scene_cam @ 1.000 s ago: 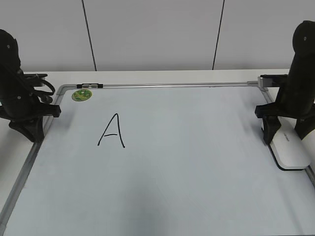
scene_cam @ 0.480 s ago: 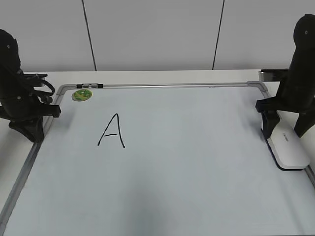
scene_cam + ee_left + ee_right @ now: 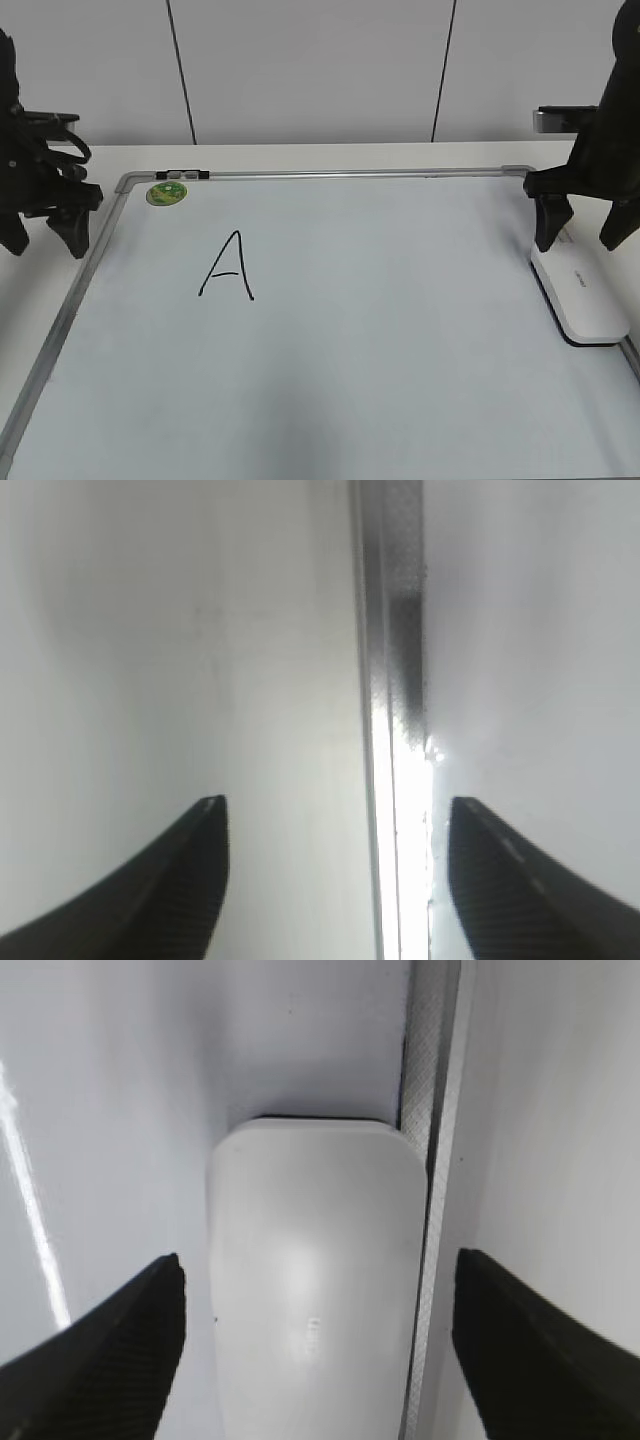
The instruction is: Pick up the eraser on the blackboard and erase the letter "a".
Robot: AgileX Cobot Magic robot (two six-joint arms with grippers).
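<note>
Lying flat at the right edge of the whiteboard (image 3: 400, 350), the eraser (image 3: 583, 296) is straddled from above by the right gripper (image 3: 581, 240), fingers spread wide, nothing held. The eraser has been let go; the right gripper is rising away from it. The left gripper (image 3: 45, 235) is rising open and empty over the left frame.

We note a round green magnet (image 3: 166, 193) beside a black capital "A" (image 3: 228, 266); white table (image 3: 300, 155), grey wall panels (image 3: 310, 70).

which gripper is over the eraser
The right gripper: its open fingers straddle the white eraser by the whiteboard's right edge. The left gripper is rising over the left frame.
</note>
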